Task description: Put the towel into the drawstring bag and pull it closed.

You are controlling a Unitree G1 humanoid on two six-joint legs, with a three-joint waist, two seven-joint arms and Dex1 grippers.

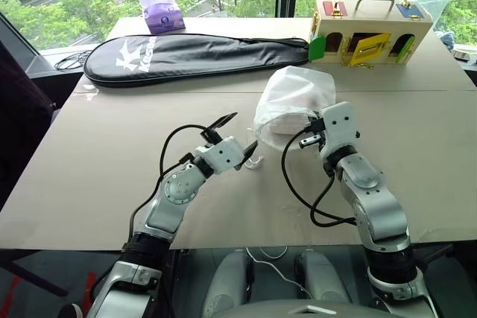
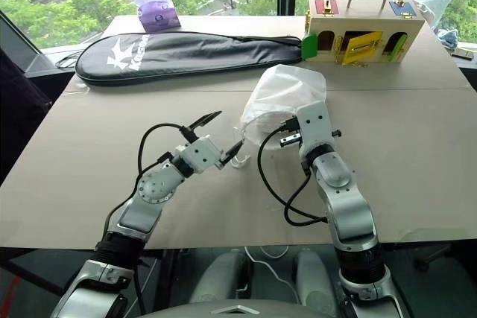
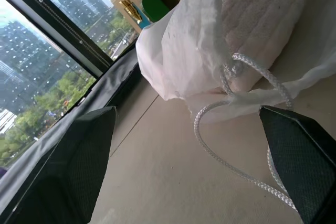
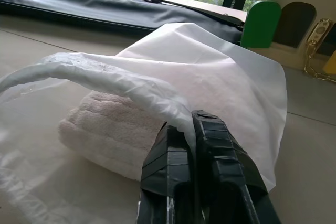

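The drawstring bag lies on the table with its mouth facing me. Its mouth is lifted, and the towel lies inside on the bag's lower layer, also visible as ribbed cloth in the left wrist view. My right gripper is shut on the upper rim of the bag's mouth and holds it up; from the head it appears at the bag's near right side. My left gripper stands open just left of the mouth, with the white cord lying on the table between its fingers.
A long black racket case lies across the far side of the table. A purple tissue pack stands behind it, and a wooden latch box stands at the back right. The beige table is bare to the left and right.
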